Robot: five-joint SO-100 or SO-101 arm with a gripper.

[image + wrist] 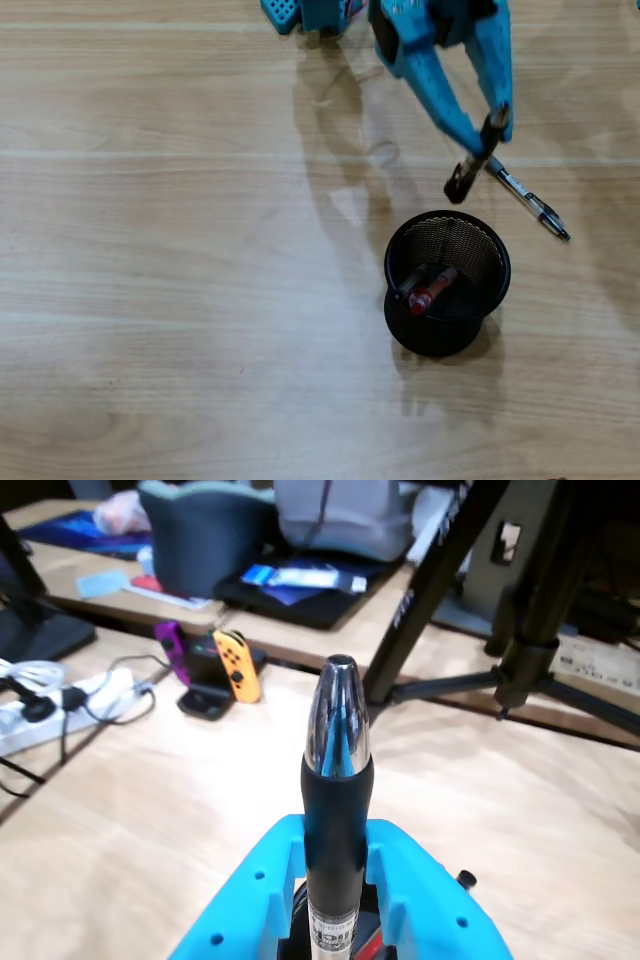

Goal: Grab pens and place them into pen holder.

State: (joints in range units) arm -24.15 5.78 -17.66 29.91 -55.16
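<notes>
In the overhead view my blue gripper (490, 135) is shut on a dark pen (462, 180), which hangs slanted just above and behind the pen holder (490, 262), a black wire-mesh cup. Inside the cup lie a red pen (435, 290) and a dark one (408, 285). A grey-and-clear pen (528, 203) lies on the table right of the gripper, its tip pointing to the upper left. In the wrist view the held pen (336, 780) stands between the blue jaws of the gripper (335, 855), black grip and silver tip pointing away.
The arm's blue base (300, 14) sits at the overhead view's top edge. In the wrist view, black tripod legs (430, 590), a docked pair of game controllers (215, 670), a power strip (60, 705) and bags stand beyond the held pen.
</notes>
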